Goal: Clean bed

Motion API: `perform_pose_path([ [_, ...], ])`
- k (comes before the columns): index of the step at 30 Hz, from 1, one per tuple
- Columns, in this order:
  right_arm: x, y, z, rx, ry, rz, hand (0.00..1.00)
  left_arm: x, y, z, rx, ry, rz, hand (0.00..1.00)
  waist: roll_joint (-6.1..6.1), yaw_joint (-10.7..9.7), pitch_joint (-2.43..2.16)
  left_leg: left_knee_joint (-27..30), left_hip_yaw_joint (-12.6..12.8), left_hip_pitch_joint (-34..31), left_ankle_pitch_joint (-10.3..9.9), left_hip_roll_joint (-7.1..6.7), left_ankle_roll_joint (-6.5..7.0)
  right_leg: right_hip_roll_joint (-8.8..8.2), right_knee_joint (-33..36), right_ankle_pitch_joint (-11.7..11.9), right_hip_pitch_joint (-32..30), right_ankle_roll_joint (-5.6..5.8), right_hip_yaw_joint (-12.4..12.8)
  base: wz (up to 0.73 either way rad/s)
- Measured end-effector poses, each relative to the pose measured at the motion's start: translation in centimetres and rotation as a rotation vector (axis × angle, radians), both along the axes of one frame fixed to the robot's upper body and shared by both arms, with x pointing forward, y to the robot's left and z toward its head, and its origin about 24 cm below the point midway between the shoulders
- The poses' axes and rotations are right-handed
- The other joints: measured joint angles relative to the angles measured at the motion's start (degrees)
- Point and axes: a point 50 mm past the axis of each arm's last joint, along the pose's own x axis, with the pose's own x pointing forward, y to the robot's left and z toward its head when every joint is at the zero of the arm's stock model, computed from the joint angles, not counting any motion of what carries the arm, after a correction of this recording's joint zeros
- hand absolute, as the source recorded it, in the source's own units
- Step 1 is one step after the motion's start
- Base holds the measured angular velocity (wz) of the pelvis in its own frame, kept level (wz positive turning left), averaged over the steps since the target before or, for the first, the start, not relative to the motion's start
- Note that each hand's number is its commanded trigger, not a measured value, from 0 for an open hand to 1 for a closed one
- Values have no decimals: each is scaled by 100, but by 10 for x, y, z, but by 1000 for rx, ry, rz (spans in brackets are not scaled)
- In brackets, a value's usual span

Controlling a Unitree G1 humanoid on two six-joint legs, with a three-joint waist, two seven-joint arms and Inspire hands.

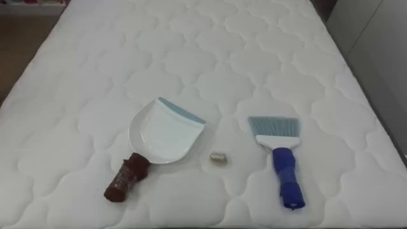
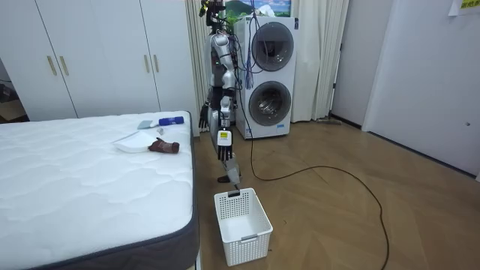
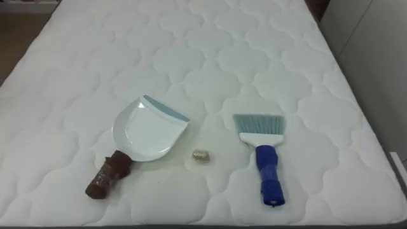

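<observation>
White quilted mattress [image 1: 210, 38], and on it a dustpan [image 1: 164, 132], a blue-handled brush [image 1: 280, 152] and a small crumpled scrap [image 1: 219, 158] lying between them. The robot stands at the edge, left hand [image 2: 223, 150] and right hand [image 2: 204, 117] hanging loose and empty. I'd worry that too hard a sweep flicks the scrap past the dustpan.

I log before me: mattress [image 1: 222, 51] white quilted cloth, matt | dustpan [image 1: 166, 132] smooth white plastic, faint gloss, blue-grey lip | its brown wrap [image 1: 126, 178] rough, creased | brush [image 1: 275, 130] pale blue bristles, white plastic neck | its blue wrap [image 1: 287, 181] wrinkled, matt | small ball [image 1: 219, 158] crumpled, shiny | floor [image 2: 337, 217] polished wood | basket [image 2: 241, 217] white plastic lattice
</observation>
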Motion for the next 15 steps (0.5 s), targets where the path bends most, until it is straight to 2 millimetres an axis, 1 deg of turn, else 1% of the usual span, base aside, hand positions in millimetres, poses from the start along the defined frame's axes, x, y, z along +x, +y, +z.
perform_pose_path([
  [8,1,0,0,1,-9,2,0,2,0,0,-3,-17,4,0,-5,4,6,-10,-2,-4,0,-1,0,0,-3,0,3,0,-2,0],
  [15,-1,0,0,-14,-20,-3,0,8,0,1,25,-74,0,0,-15,-11,9,-24,-3,-6,0,-1,0,1,-7,0,10,0,1,0],
])
